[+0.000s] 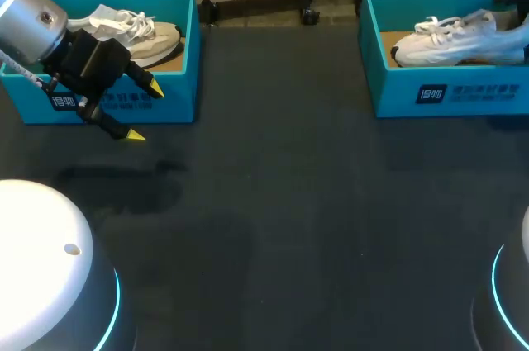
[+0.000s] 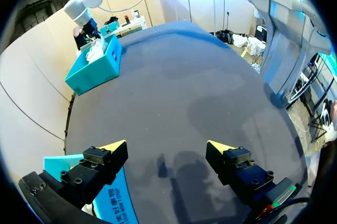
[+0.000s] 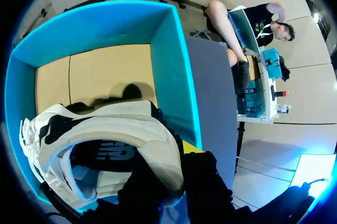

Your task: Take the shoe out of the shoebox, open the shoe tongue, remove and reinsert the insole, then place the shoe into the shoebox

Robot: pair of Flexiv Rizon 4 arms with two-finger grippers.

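- The right gripper (image 3: 171,163) is seen pinching the heel collar of a white lace-up sneaker with a dark lining (image 3: 105,124). One black finger is placed inside the shoe's opening and the other is pressed against the outside of the heel.
- That sneaker is shown lying inside the right-hand teal cardboard shoebox (image 3: 176,60), on its tan floor. From the head view, its toe is pointed towards the table's middle and its heel towards the box's outer end.
- The left gripper (image 1: 145,113) is pictured spread wide, with nothing held between its two yellow-tipped fingers. It is held over the dark grey table (image 1: 289,202), just in front of the left-hand teal cardboard shoebox (image 1: 183,87).
- In the left wrist view, a printed wall of that box is seen just beside one finger, and bare tabletop lies ahead of the gripper.
- A second shoe, a cream-and-white laced sneaker (image 1: 157,37), is seen lying inside the left-hand box, touched by neither gripper.
- Two shoeboxes are counted, set well apart at the table's far corners, and two sneakers, one lying in each box.
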